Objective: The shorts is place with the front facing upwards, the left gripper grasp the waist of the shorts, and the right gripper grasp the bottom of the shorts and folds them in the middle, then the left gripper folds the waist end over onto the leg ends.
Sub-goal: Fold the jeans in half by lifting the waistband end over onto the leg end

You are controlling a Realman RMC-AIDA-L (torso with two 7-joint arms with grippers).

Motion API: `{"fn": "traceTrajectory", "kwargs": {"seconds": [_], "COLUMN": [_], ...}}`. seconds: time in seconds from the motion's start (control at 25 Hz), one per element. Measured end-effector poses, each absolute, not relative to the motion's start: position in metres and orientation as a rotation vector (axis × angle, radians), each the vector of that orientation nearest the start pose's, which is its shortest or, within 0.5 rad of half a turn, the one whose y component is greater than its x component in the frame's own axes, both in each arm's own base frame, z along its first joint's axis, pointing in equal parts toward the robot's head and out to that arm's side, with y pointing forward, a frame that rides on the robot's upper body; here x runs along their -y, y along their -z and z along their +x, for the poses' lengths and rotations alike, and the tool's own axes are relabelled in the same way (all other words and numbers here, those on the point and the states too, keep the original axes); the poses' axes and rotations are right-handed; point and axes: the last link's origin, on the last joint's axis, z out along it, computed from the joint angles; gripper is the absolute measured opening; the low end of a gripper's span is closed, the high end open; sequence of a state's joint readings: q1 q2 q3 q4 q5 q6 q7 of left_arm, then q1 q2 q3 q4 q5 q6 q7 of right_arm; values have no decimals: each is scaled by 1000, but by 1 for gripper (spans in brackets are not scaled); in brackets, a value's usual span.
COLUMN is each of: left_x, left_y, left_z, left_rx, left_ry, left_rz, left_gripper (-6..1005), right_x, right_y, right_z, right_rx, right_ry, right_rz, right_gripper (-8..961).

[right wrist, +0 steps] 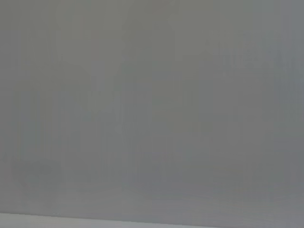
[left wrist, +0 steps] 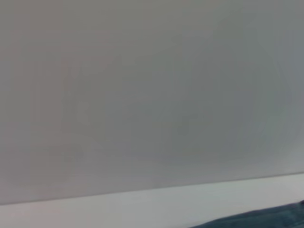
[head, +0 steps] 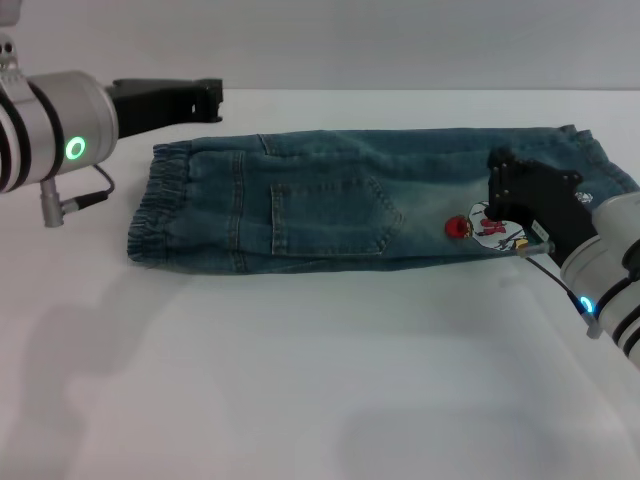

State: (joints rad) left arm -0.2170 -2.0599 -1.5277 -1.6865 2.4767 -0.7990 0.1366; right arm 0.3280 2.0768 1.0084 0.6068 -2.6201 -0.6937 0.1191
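White table (head: 300,380); pale grey wall (head: 400,40) behind it.

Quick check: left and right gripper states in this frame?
Left gripper: beyond the waist of the shorts, holding nothing; fingers cannot be told.
Right gripper: over the leg ends; grip cannot be told.

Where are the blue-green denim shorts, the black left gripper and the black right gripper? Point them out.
blue-green denim shorts (head: 330,215), head view, on the patch pocket.
black left gripper (head: 210,97), head view, at its fingertips.
black right gripper (head: 503,180), head view, at its tip over the shorts.
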Motion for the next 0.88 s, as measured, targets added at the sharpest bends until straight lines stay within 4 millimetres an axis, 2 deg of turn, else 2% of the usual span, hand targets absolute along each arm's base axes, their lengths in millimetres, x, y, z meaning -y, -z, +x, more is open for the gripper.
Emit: {"fn": "traceTrajectory", "kwargs": {"seconds": [0.16,0.32,0.4,0.88], "left_x": [-359,-361,-361,-352], "left_y": [-28,-32,-34,-23], "left_z": [-178,-208,-214,-229], "left_rx": [1068,1148,1160,1213], "left_ry": [363,327,315,218], "left_rz": [-2031,-1961,-1947,-1979], "left_gripper": [-2,60,91,304], "right_x": [-337,-334,-332,-331], "right_y": [71,71,71,69], "right_z": [276,282,284,284], "right_rx": [-693,-702,-707,-700], "right_ry": [-671,-655,-649,-657], "right_rz": [-1841,-1837,-1835,-1831], "right_gripper": [1,1,1,1]}}
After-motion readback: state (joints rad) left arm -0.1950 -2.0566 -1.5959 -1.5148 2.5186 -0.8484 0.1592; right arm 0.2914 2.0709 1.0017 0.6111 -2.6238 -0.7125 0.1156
